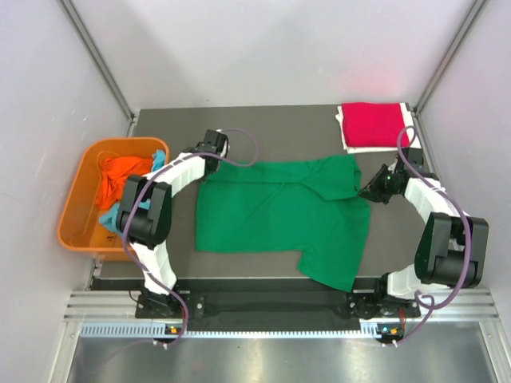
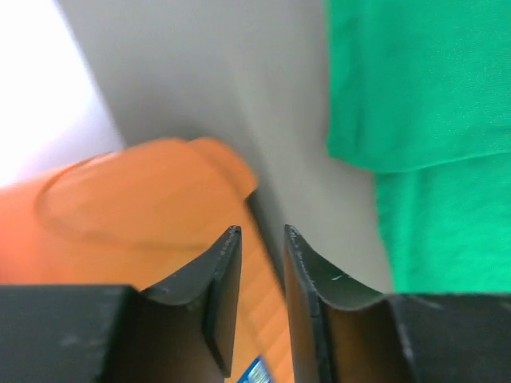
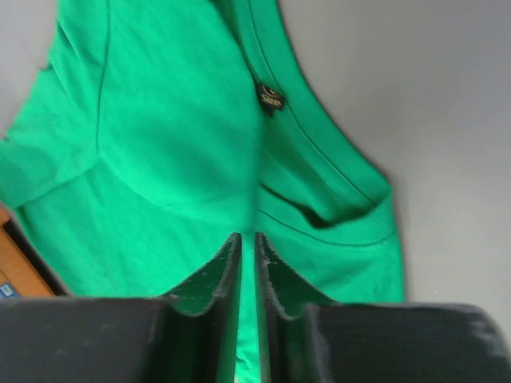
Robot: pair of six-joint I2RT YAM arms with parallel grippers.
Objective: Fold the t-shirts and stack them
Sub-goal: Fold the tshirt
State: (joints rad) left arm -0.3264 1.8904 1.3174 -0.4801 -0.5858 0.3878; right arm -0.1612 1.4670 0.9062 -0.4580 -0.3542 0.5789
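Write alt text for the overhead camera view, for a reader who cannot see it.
A green t-shirt lies spread on a dark table, with the right end effector at its right edge and the left end effector by its far-left corner. A folded red t-shirt sits far right; an orange tub at left holds more shirts.

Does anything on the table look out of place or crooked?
The green t-shirt lies crooked: its near-right part seems to reach over the table's near edge, and the cloth is rumpled at the collar. The red t-shirt is folded neatly.
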